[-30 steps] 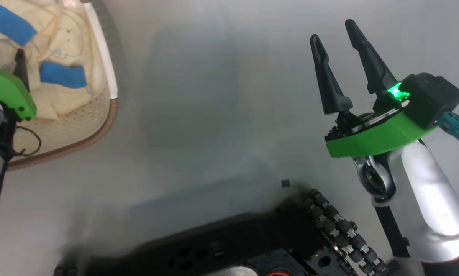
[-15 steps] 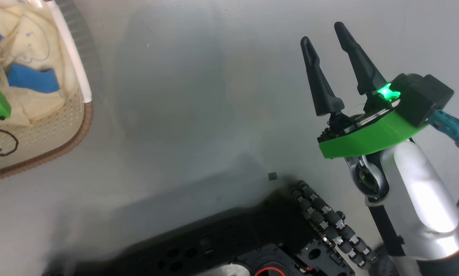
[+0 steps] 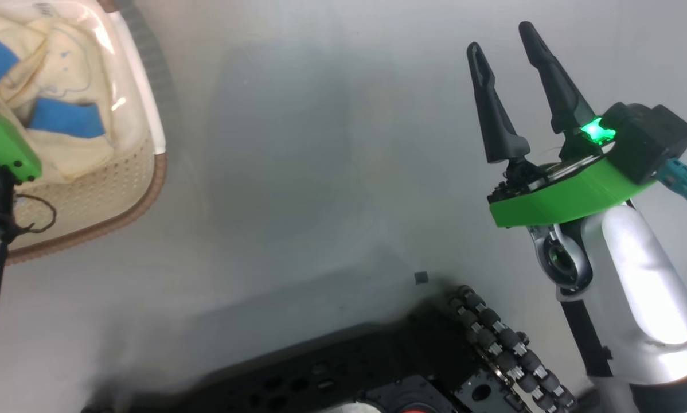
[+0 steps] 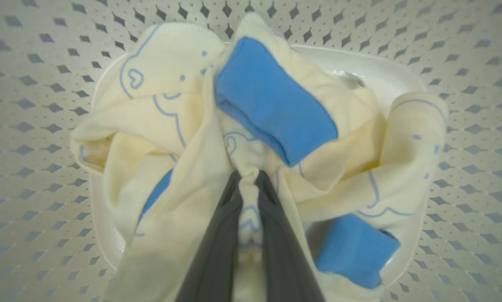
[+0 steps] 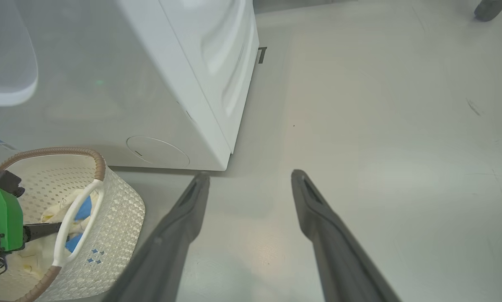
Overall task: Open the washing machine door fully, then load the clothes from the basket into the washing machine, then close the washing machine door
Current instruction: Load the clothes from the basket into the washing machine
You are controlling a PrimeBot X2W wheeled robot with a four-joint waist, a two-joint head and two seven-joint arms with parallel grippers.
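Note:
The cream perforated basket (image 3: 120,195) sits on the floor at the upper left of the head view, with the pale yellow clothes (image 3: 62,74) and their blue patches inside. In the left wrist view my left gripper (image 4: 247,174) is shut on a bunched fold of the clothes (image 4: 179,138), low inside the basket (image 4: 33,84). My right gripper (image 3: 500,37) hangs open and empty over bare floor, well to the right. The right wrist view shows the white washing machine (image 5: 192,63) behind the basket (image 5: 112,209), and my right gripper (image 5: 251,174) open. The washing machine door is out of view.
My own black wheeled base (image 3: 378,367) lies along the bottom of the head view. A small dark speck (image 3: 421,278) lies on the grey floor (image 3: 320,172) between the basket and my right arm. A round cover (image 5: 156,150) sits low on the washer's front.
My left gripper has closed on the clothes in the basket. The head camera swung a little sideways and back. My right gripper has stayed open.

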